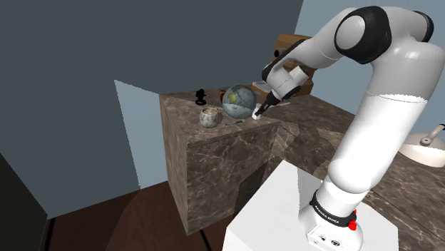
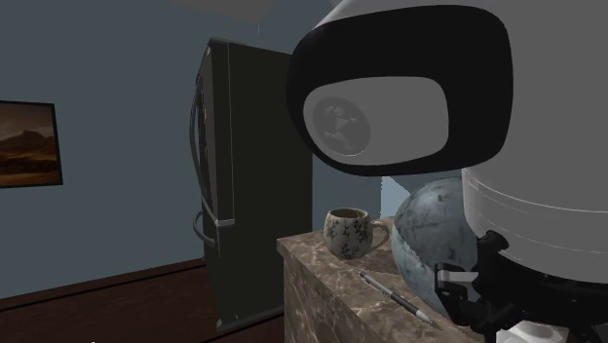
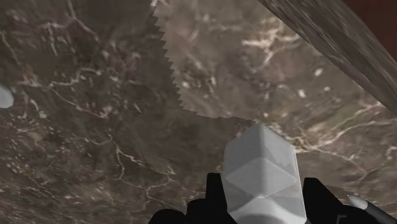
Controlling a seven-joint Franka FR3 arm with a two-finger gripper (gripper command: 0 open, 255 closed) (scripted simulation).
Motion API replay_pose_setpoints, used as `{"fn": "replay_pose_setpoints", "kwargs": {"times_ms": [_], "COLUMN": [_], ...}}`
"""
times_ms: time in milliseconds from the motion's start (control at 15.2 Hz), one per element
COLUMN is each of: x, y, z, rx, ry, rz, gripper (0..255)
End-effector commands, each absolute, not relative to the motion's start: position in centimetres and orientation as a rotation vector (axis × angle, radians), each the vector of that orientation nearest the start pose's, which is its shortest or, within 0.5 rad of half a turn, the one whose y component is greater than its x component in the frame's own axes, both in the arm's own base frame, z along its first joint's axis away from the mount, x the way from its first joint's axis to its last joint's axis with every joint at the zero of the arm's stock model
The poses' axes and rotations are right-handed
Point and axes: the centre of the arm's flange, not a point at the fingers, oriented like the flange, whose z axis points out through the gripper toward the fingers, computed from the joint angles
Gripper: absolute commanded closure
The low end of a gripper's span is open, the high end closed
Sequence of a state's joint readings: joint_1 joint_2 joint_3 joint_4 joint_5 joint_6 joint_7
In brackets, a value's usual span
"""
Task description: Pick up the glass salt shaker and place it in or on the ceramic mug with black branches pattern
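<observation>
White, faceted and blocky, the salt shaker is pinched in the black claw.

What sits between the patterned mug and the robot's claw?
Shoulder view: a globe stands between the mug and the gripper; a pen lies beside it.

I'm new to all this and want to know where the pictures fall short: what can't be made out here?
1. The salt shaker: wrist view, near end hidden inside the gripper; whether it touches the counter is unclear.
2. The small black object: shoulder view, too small to identify.
3. The red thing: shoulder view, mostly hidden behind the globe.
4. The globe: second exterior view, right part covered by the arm.
</observation>
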State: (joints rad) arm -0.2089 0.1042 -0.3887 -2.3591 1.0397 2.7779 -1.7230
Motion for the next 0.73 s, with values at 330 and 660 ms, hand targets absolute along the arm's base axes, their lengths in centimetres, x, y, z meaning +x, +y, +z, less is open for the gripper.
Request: {"fn": "replay_pose_setpoints", "kwargs": {"times_ms": [330, 660], "x": [40.9, 40.9], "y": [-32.3, -32.3], "z": [34.0, 36.6], "rx": [-3.087, -3.087], "ry": [-0.323, -0.323], "rz": [-0.876, -0.876], "gripper": [255, 255]}}
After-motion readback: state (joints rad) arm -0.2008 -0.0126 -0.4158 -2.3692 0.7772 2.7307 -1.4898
